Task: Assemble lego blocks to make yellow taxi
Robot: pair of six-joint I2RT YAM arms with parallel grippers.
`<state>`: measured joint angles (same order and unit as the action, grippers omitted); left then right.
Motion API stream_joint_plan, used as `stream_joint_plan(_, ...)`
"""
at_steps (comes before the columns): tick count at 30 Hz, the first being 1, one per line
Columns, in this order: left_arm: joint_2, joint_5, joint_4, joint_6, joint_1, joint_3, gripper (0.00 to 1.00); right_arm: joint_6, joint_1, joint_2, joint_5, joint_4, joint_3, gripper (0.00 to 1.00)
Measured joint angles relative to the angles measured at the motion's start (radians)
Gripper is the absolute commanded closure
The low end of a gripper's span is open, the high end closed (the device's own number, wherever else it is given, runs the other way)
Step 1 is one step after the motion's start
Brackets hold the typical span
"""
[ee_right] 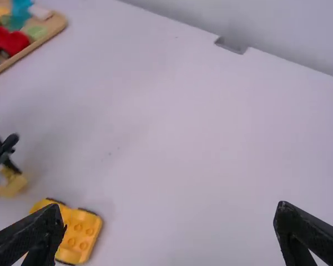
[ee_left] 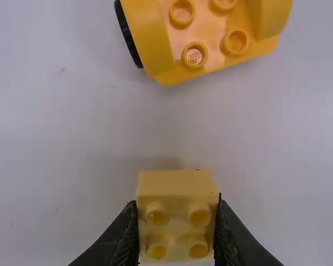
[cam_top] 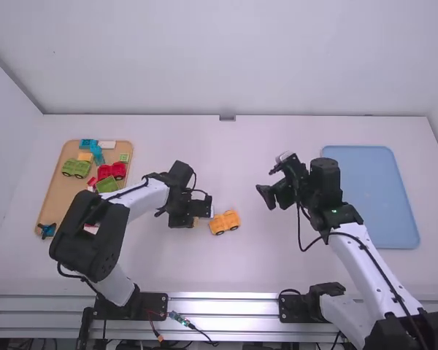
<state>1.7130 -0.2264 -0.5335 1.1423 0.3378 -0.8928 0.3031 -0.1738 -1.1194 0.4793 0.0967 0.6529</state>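
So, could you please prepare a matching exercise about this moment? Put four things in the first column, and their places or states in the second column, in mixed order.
Column 1
1. Small yellow block
2. Yellow-orange wheeled base
3. Blue tray
4. Right hand

Column 2
A. At the right side of the table, as the high view shows it
B. Open, with nothing in its grip
C. Gripped by the left hand
D. On the table, between the two arms

Right pairs: 1-C, 2-D, 3-A, 4-B
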Motion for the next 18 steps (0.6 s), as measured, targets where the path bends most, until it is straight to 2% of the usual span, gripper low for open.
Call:
stream_joint_plan(3,0.0,-0.001,0.0,0.0,0.0,0.0,0.37,0.061,0.0,0.0,0.058,-0.01,-0.024,0.0)
stream_joint_plan(5,0.0,-0.003,0.0,0.0,0.0,0.0,0.17,0.104,0.0,0.0,0.099,-0.013,-0.042,0.0)
stream_joint_plan(6,0.0,-0.006,0.0,0.001,0.0,0.0,0.01,0.125,0.0,0.0,0.119,-0.013,-0.05,0.0)
stream_joint_plan(13,0.0,-0.008,-0.006,-0.014,0.0,-0.001,0.01,0.201,0.0,0.0,0.177,-0.021,-0.071,0.0)
stream_joint_plan(18,0.0,-0.008,0.01,-0.039,0.0,-0.05,0.01,0.208,0.0,0.0,0.187,-0.041,-0.071,0.01)
